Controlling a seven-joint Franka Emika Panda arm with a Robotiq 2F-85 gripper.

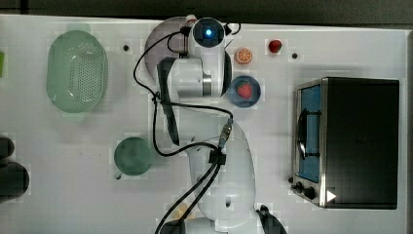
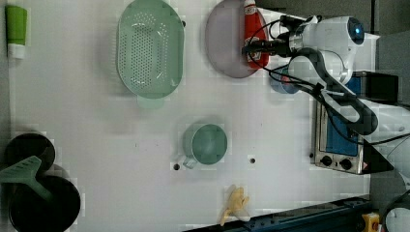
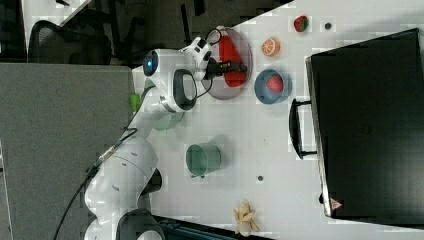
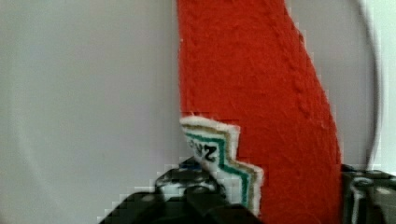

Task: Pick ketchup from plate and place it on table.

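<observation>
Step in hand: grasping, pincer (image 4: 273, 196) straddling small red felt-like ketchup bottle (image 4: 261, 88), one finger either side, apparently closing; firm hold not yet certain. Bottle lying flat on large round greyish-lilac plate (image 2: 225, 43), near the left view's right rim; long axis up-down, white cap pointing to the left view's top. Next: finishing closure, lifting clear, lowering onto bare white worktop (image 2: 270, 125).
</observation>
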